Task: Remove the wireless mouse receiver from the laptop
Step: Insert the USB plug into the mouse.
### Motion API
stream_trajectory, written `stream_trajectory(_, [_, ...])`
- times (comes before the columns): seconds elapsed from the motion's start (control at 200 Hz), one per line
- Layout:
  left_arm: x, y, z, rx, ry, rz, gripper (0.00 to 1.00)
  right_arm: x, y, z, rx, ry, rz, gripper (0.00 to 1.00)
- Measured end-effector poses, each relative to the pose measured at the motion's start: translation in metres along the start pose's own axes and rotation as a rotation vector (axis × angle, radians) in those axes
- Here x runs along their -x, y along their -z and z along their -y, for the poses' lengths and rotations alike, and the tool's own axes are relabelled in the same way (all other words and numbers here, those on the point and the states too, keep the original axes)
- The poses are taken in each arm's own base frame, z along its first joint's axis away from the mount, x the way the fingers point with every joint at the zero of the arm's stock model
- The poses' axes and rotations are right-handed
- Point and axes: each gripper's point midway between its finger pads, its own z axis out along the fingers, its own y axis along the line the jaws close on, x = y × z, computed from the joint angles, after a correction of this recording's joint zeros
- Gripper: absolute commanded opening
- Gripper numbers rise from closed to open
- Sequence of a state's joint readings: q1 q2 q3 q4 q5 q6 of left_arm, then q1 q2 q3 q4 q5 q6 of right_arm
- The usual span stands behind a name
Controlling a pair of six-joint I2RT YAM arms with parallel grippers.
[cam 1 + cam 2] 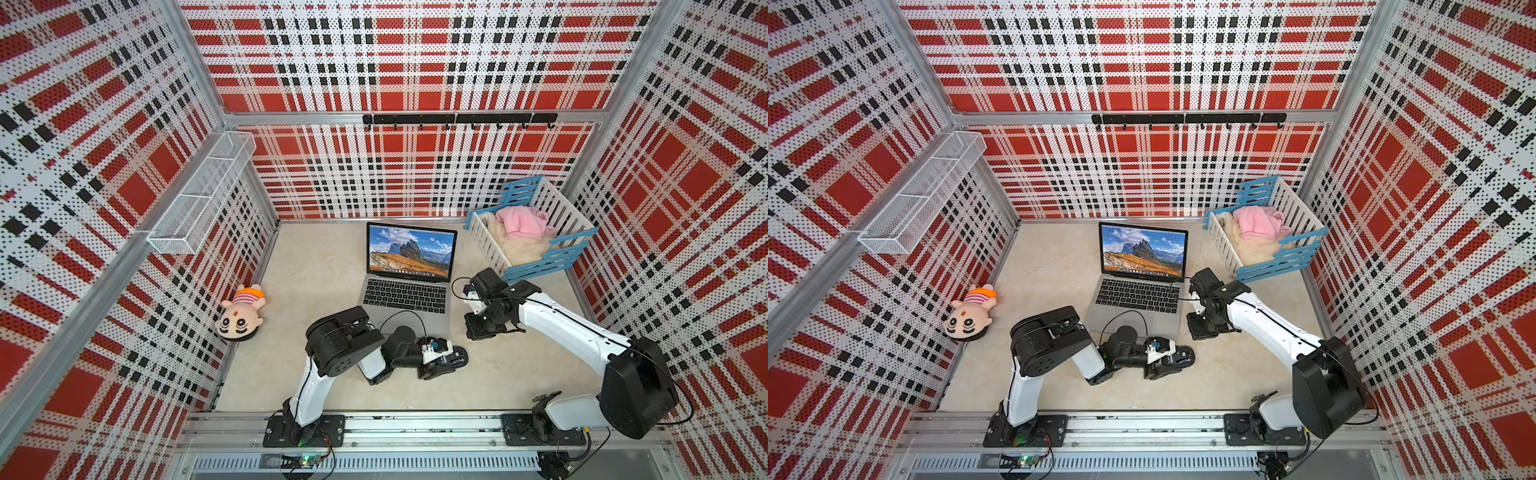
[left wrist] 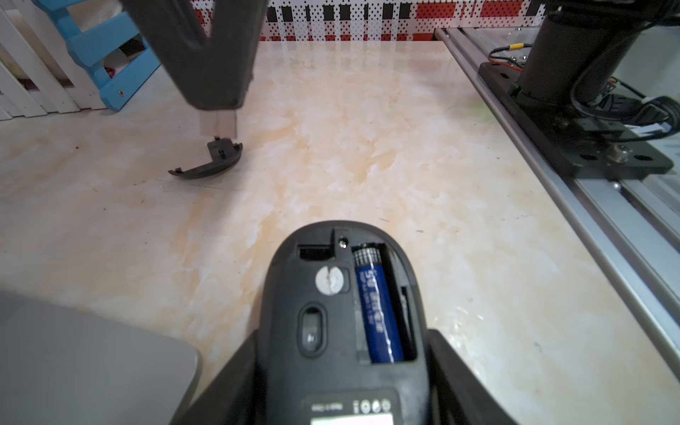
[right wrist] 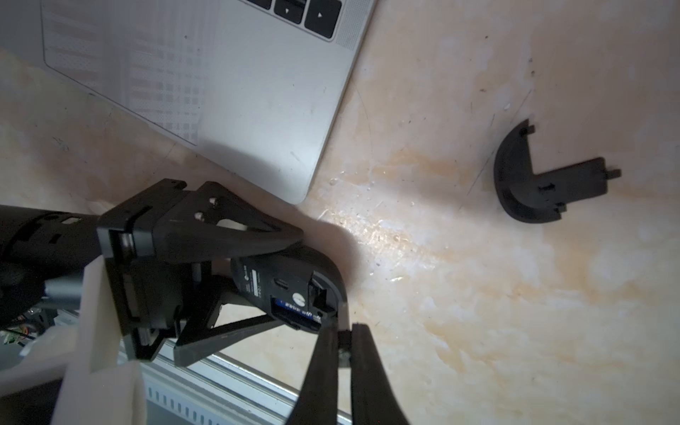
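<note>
One open laptop (image 1: 405,299) is seen. Two pincers are counted: the left pincer (image 3: 290,279) is clamped on the one mouse (image 2: 331,294) at the laptop's 5 o'clock; the right pincer (image 3: 344,331), at 4 o'clock, is pressed together. One cover (image 3: 522,184) is laid on the table (image 1: 316,266), one battery (image 2: 379,312) is seen in the mouse, and one receiver (image 2: 217,123) is pinched by the right pincer, off the laptop.

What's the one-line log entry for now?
left gripper holds black oval mouse | right gripper pinches tiny black USB receiver | curved black cover on beige table
</note>
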State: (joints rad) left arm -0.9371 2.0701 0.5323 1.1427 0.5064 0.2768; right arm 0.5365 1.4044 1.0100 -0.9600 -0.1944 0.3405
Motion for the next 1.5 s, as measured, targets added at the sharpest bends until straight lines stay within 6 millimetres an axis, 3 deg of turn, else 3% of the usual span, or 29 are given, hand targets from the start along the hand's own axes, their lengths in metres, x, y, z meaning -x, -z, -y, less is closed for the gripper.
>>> stream_trajectory(0.18, [0.0, 0.001, -0.002, 0.005, 0.003, 0.0, 0.36, -0.009, 0.0, -0.013, 0.024, 0.038, -0.04, 0.0])
stream_trajectory(0.486, [-0.001, 0.003, -0.006, 0.022, 0.007, -0.003, 0.36, -0.027, -0.02, -0.018, 0.058, 0.043, -0.136, 0.0])
stream_trajectory(0.907, [-0.002, 0.004, -0.007, 0.033, 0.008, -0.007, 0.36, -0.03, -0.04, -0.017, 0.047, 0.061, -0.198, 0.0])
stream_trajectory(1.202, [-0.002, 0.004, -0.007, 0.033, 0.005, -0.008, 0.35, -0.015, -0.035, -0.019, 0.04, 0.077, -0.154, 0.0])
stream_trajectory(1.498, [-0.002, 0.004, -0.007, 0.033, 0.005, -0.008, 0.35, -0.017, -0.044, -0.016, 0.027, 0.081, -0.18, 0.0])
